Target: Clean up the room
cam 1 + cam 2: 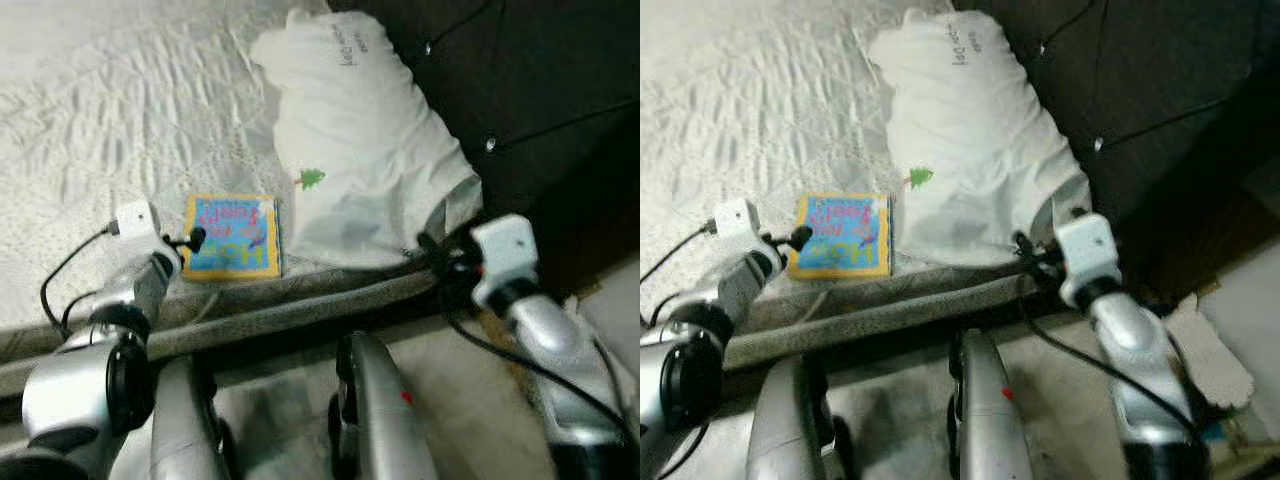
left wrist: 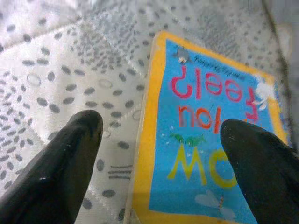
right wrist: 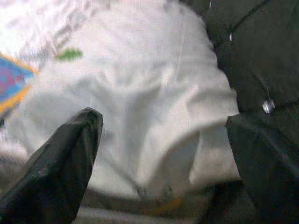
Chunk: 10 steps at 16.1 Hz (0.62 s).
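While the book (image 2: 210, 140) lies flat, the spread left gripper (image 2: 159, 135) straddles its edge.

Silver arms, white camera blocks at the wrists, black cables; a small, perhaps red, mark on one leg.

Soft indoor light, head views slightly blurred, right wrist view smeared.

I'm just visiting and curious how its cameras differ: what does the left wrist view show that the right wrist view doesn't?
Left wrist view alone: the book's cover lettering read close, between the open left gripper fingers.
Right wrist view alone: the dark tufted headboard with buttons, and the open right gripper facing the white fabric pillow.
Both: the grey-dotted white quilted bedspread, and the yellow-bordered blue children's book.
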Tool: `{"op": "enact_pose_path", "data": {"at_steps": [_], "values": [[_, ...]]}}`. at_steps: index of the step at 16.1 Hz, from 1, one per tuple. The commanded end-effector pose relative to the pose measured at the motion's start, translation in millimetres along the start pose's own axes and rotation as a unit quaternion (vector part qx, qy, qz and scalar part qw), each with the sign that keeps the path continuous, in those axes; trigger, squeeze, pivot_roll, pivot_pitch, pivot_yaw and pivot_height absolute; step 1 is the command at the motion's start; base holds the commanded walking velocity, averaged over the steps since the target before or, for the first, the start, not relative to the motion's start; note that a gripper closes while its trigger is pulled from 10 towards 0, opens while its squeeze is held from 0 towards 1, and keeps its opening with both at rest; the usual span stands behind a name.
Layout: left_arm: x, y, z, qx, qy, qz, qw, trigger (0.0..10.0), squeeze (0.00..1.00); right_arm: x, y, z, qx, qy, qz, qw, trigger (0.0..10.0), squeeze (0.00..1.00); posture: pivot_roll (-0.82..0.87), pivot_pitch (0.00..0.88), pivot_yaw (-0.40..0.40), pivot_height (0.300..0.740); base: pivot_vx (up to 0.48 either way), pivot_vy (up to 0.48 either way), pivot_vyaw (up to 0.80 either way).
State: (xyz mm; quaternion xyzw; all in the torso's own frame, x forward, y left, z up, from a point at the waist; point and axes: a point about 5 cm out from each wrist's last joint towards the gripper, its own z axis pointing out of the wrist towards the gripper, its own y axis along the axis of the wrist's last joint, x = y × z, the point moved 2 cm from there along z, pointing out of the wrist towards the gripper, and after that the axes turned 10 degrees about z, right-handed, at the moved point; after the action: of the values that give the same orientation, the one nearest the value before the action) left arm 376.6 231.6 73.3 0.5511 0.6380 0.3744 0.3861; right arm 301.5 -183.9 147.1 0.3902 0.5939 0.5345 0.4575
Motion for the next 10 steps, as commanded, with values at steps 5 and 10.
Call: {"op": "enact_pose_path", "data": {"at_steps": [5,10], "values": [[9.0,-30,-4.7,0.033,0.045,-0.025,0.998,10.0,1.00,16.2,1,19.7,-0.027,0.016,0.001,0.999,10.0,0.00,-0.13,0.015,-0.053,0.566,0.000,0.000,0.00],[19.7,-32,-7.5,0.019,0.077,-0.012,0.997,10.0,1.00,-1.7,-9,-1.7,-0.007,-0.010,-0.012,1.000,10.0,0.00,-0.18,0.100,-0.060,0.566,0.000,0.000,0.00]]}}
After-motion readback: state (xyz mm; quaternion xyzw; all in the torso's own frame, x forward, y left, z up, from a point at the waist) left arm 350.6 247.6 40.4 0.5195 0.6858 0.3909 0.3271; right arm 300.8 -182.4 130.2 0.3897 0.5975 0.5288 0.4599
